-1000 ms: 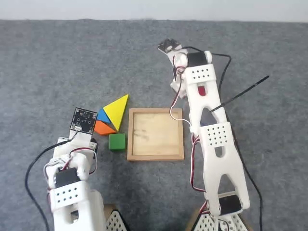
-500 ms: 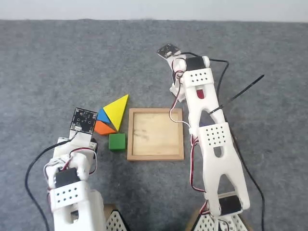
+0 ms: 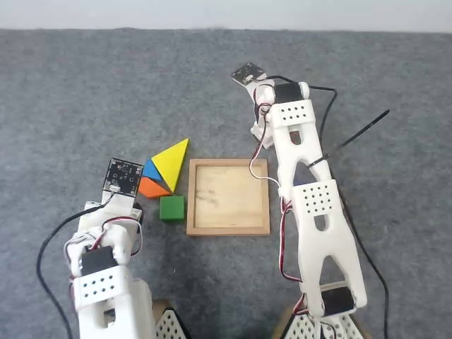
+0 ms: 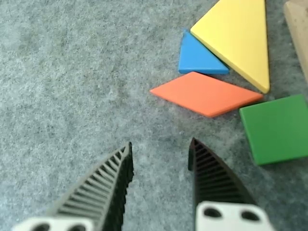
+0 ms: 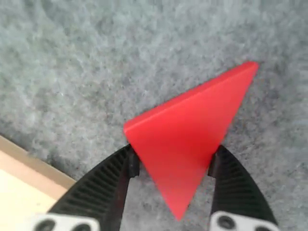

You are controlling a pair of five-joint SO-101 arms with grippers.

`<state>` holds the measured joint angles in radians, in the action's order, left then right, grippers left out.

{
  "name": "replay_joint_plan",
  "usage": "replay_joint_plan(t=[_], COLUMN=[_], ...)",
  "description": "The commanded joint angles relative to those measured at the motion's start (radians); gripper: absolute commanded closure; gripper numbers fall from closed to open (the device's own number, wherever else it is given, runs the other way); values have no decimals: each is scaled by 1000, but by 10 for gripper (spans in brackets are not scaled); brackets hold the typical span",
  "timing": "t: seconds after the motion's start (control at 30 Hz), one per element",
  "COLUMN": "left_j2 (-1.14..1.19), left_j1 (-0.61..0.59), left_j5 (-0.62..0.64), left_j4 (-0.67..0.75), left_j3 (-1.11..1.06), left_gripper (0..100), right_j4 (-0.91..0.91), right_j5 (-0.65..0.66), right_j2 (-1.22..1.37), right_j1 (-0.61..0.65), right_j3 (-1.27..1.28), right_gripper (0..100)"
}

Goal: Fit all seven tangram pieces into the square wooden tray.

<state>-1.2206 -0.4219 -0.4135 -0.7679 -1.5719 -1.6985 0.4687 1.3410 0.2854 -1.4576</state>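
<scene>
Right gripper [image 5: 174, 159] grips a red triangle [image 5: 192, 120] by two of its edges, in the area of grey carpet [image 3: 85, 92] just past the far right corner of the square wooden tray [image 3: 227, 230]. Whether the piece rests on the carpet cannot be told. Left gripper [image 4: 160, 147] hangs with its jaws partly open above bare carpet, near the orange parallelogram [image 4: 207, 94]. Left of the tray, a yellow triangle [image 3: 173, 164], a blue triangle [image 3: 150, 170] and the parallelogram lie close together. A green square [image 3: 171, 207] lies just beside the tray's left edge.

Wooden tray [image 3: 227, 229] beside green square [image 3: 171, 207]
</scene>
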Motion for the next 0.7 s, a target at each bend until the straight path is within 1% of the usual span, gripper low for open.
replay_joint_plan(t=[0.0, 0.1, 0.17, 0.27, 0.3, 0.37, 0.47, 0.67], left_j2=[-23, -23, -23, -23, -23, -23, -23, -23], left_j1=[2, 2, 2, 2, 2, 2, 2, 2], left_j5=[-11, -11, -11, -11, -11, -11, -11, -11], left_j4=[21, 21, 21, 21, 21, 21, 21, 21], left_j3=[12, 12, 12, 12, 12, 12, 12, 12], left_gripper=[819, 819, 819, 819, 819, 819, 819, 819], right_j4=[16, 16, 15, 15, 15, 15, 25, 68], right_j5=[28, 23, 9, -138, -173, -204, -242, -256], right_j2=[-1, -2, -2, -4, -10, -28, -47, -42], right_j1=[-18, -16, -8, 4, 10, 21, 38, 59], right_j3=[-14, -14, -14, -15, -15, -11, -12, -6], right_gripper=[797, 786, 726, 601, 577, 568, 587, 592])
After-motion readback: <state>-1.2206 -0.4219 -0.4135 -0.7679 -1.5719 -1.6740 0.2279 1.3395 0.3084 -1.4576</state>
